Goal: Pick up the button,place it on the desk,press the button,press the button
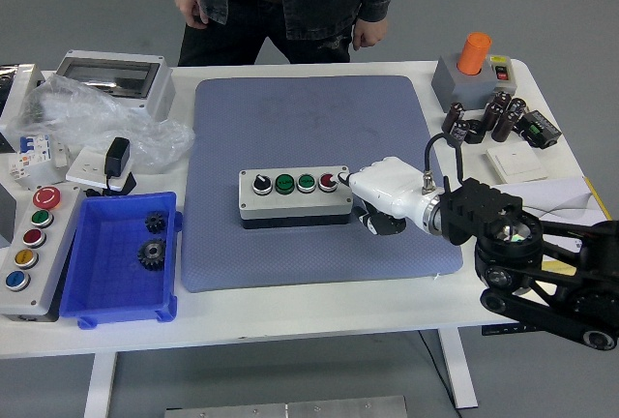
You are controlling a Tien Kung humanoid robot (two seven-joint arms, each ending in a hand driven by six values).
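Note:
A grey button box [295, 199] lies on the blue mat [309, 137] near its middle. It carries a black selector knob, two green buttons and a red button [329, 182] at its right end. My right hand [379, 191] is white and reaches in from the right on a black arm. One extended finger touches the box's right end at the red button; the other fingers are curled under. It holds nothing. My left arm is out of view.
A blue tray [121, 261] with two black gears sits at front left, beside a second button box [29, 249]. Electrical parts and a plastic bag [97, 118] lie at back left. An orange-topped grey box [469, 74] and capacitors stand at right. A person [285, 2] stands behind the table.

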